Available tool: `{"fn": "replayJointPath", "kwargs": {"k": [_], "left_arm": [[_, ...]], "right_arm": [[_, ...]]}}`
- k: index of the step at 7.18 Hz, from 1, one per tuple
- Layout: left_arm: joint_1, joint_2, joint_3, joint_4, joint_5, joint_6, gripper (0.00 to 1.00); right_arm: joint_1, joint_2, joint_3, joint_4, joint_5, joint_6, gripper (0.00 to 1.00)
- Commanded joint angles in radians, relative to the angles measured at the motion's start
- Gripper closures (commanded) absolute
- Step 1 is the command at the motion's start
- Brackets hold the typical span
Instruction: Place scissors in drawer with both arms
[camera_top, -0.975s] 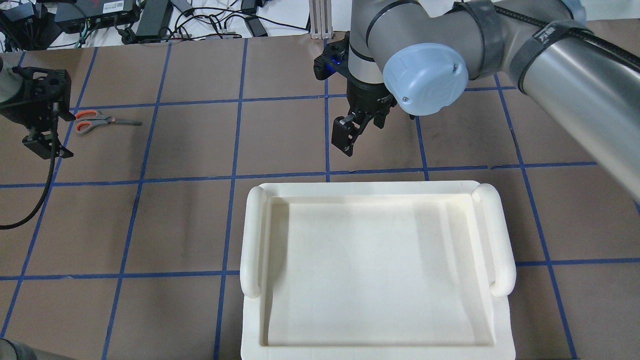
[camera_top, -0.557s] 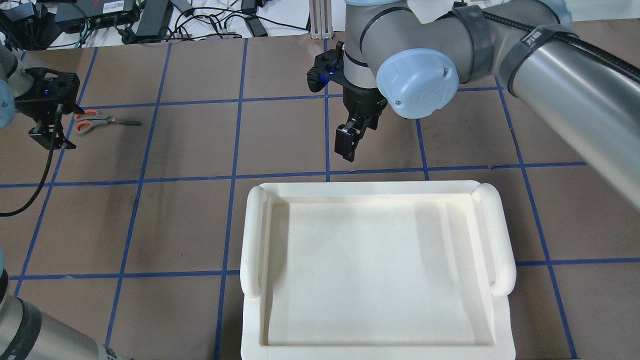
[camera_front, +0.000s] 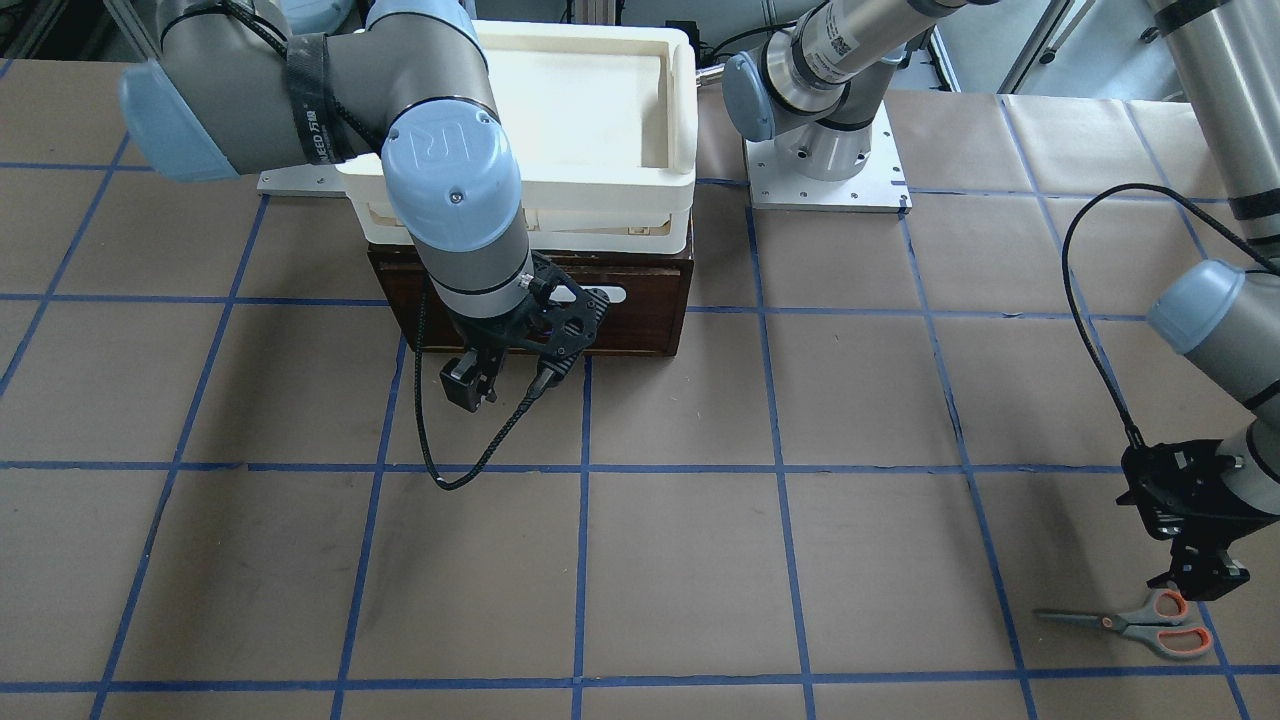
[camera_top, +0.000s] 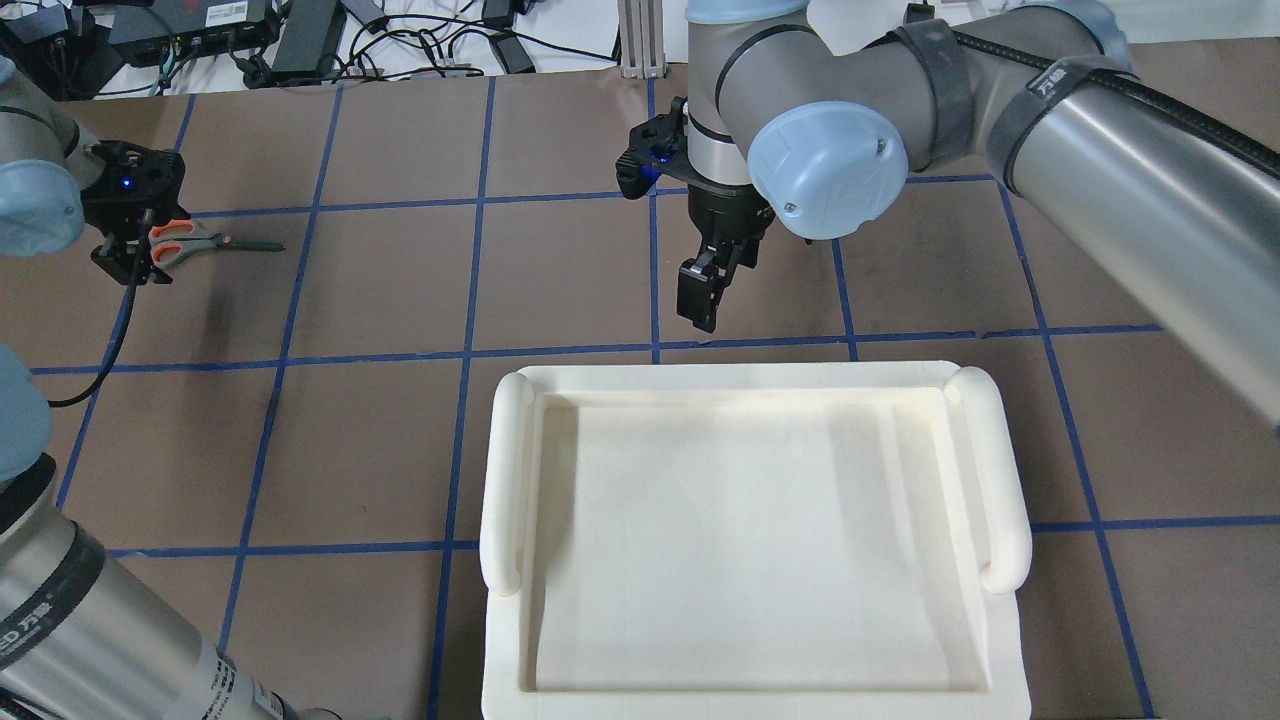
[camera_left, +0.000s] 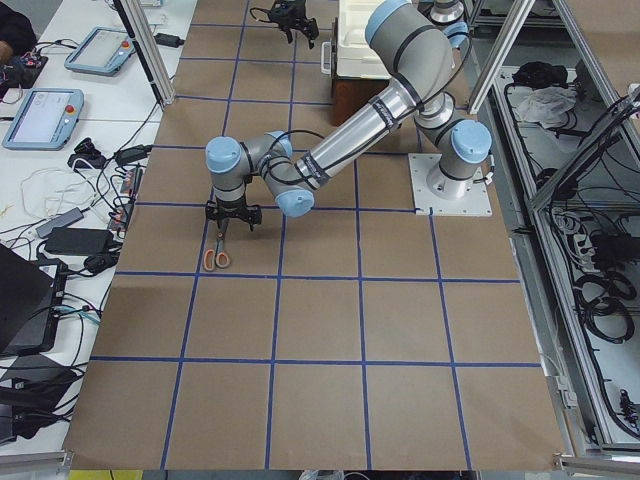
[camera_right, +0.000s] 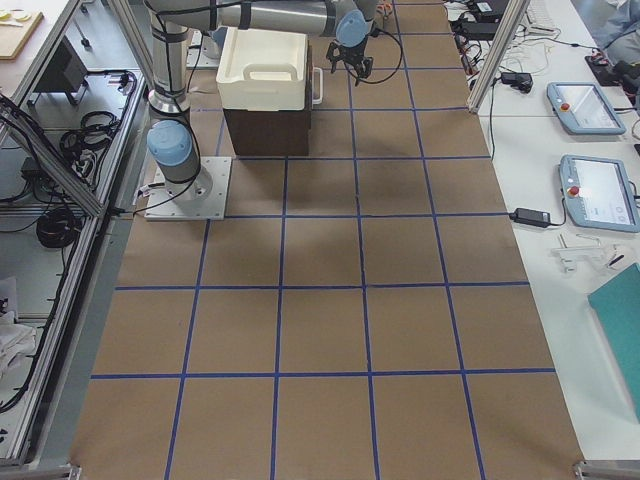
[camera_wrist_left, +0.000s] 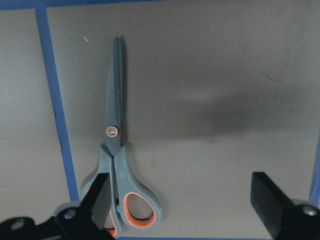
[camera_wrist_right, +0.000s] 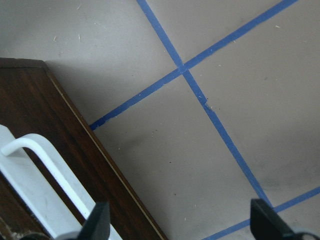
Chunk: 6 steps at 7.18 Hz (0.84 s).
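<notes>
Right gripper (camera_wrist_right: 180, 220) has eased in toward the drawer (camera_front: 640, 320). Its jaws are wide and the white handle (camera_wrist_right: 45, 165) is just beside 1 finger. Drawer looks shut, so you pull that first.

Cream tray (camera_top: 760, 380) sits on top and likely won't block the front.

Further out, left gripper (camera_wrist_left: 177, 205) has slid over the scissors (camera_wrist_left: 114, 145), which lie flat on the table (camera_top: 380, 440). Jaws wide, not touching, loops off-centre under 1 finger, so re-centre before closing.

Cables (camera_top: 420, 40) lie past the far edge.
</notes>
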Motion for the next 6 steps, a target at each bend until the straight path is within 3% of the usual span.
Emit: {"fn": "replayJointPath", "kwargs": {"k": [1,6], "left_arm": [[0.000,-0.064,0.058,0.012,-0.009,0.004,0.00],[-0.002,-0.135,0.095,0.034,-0.031,0.004,0.03]], "right_arm": [[-0.004,0.004,-0.001,-0.003,0.000,0.084,0.00],[-0.001,0.005,0.007,-0.022,0.005,-0.040,0.00]]}}
